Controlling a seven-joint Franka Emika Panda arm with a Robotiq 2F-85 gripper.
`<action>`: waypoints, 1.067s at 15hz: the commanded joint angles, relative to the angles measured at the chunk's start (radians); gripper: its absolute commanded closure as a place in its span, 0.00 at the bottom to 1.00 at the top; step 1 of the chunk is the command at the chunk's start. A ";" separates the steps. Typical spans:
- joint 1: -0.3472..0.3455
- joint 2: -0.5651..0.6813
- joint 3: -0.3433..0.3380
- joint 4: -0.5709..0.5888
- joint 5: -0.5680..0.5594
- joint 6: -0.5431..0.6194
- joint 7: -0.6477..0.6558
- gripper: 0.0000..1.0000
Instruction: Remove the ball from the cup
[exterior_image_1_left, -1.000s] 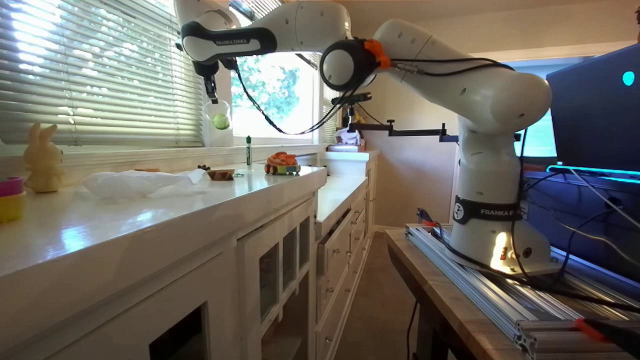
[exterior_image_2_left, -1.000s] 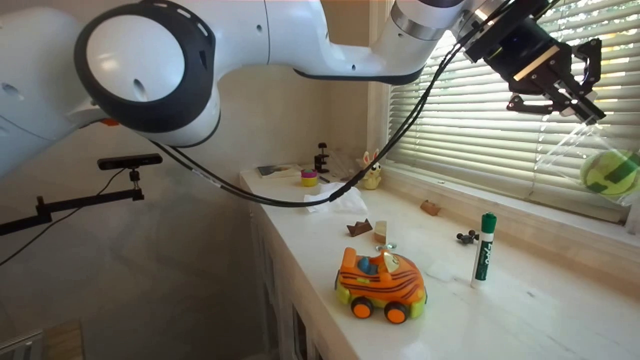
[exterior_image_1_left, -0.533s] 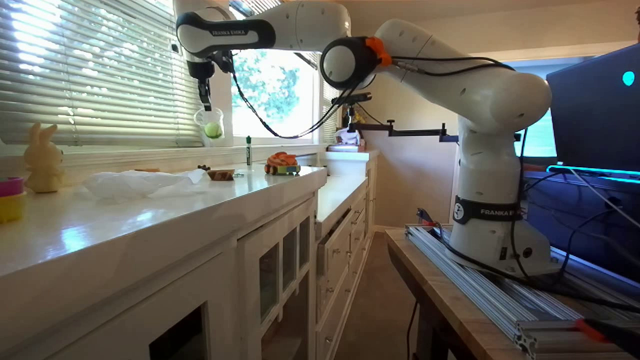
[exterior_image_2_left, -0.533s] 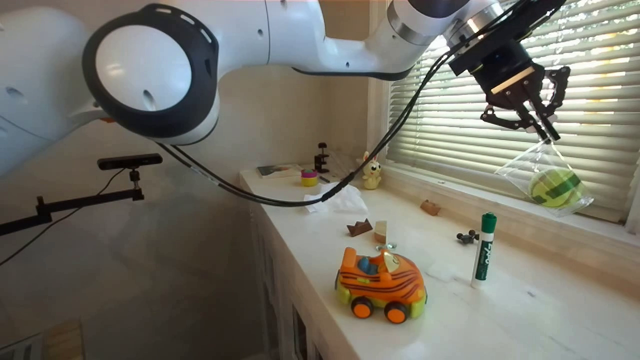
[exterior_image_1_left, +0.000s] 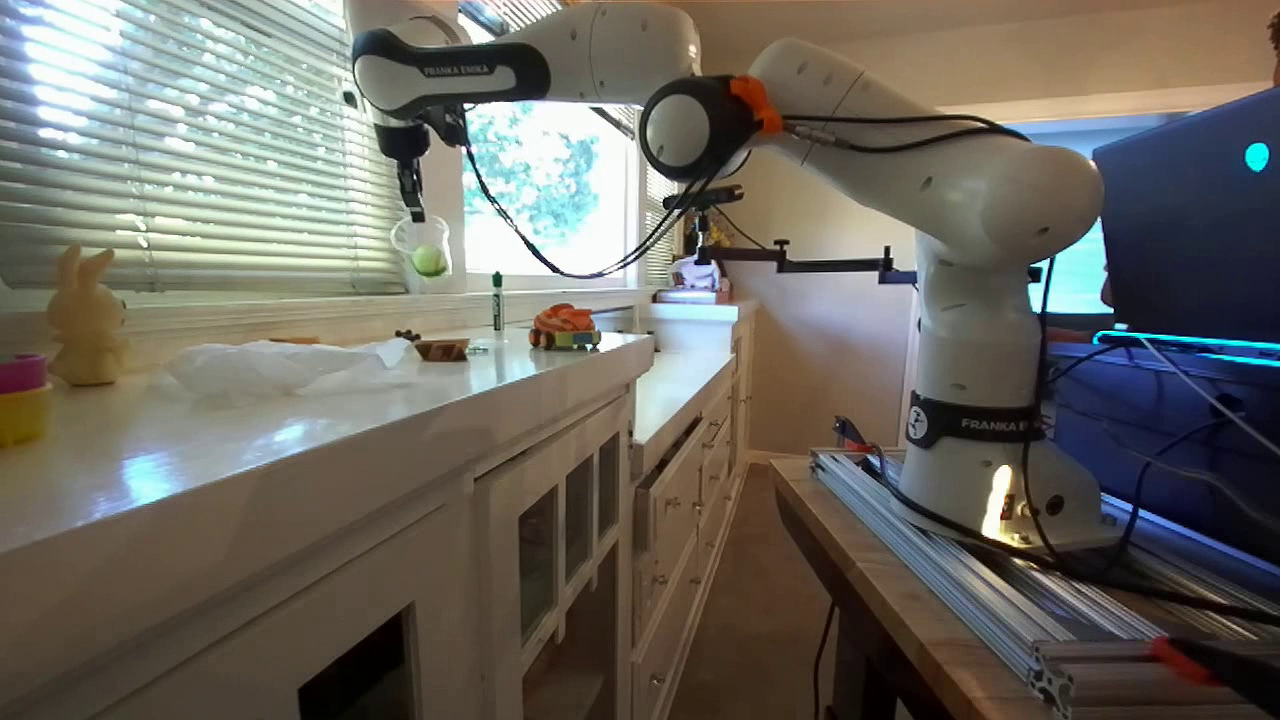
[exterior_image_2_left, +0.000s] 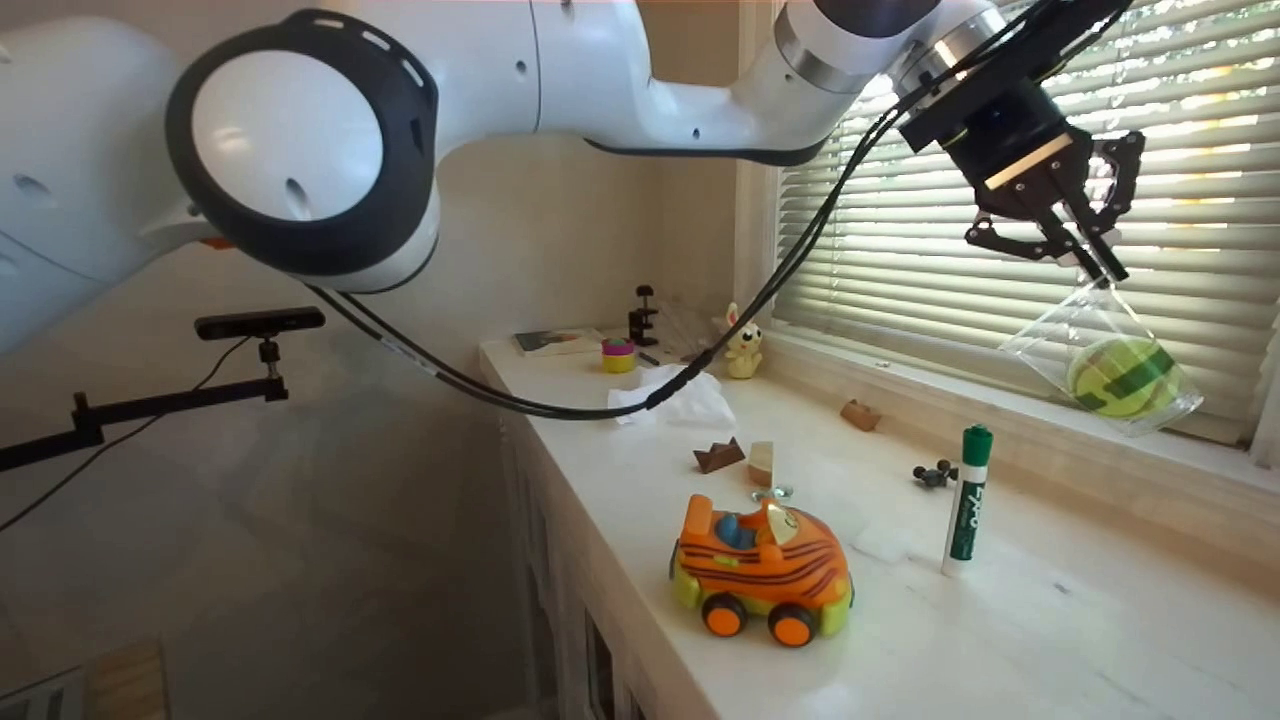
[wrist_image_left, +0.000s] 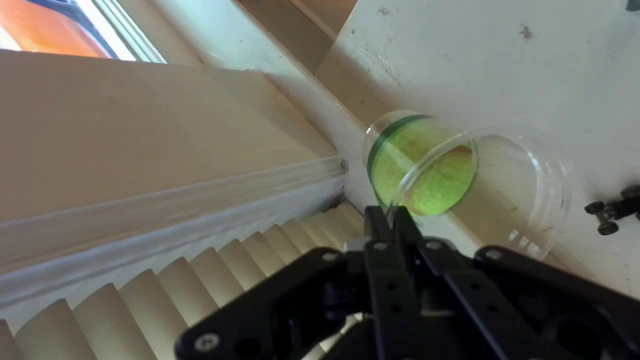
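Lower than a second ago, clear cup (exterior_image_2_left: 1078, 322) tilted in mid-air, jaws clamped on its rim, green ball (exterior_image_2_left: 1105, 372) still inside, blinds (exterior_image_2_left: 900, 262) behind, green-capped marker (exterior_image_2_left: 966, 512) and orange toy car (exterior_image_2_left: 765, 572) standing on the tabletop (exterior_image_2_left: 1000, 645).

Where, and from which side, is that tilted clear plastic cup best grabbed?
Likely the rim of the clear plastic cup, from above, where the black gripper pinches it: that thin edge is tilted uppermost, with the round yellow-green ball lower down.
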 joint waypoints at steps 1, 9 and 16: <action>0.040 0.015 -0.055 0.019 -0.059 -0.008 0.021 0.98; 0.127 0.061 -0.109 0.018 -0.152 -0.002 -0.018 0.98; 0.182 0.101 -0.190 0.016 -0.310 0.004 -0.070 0.98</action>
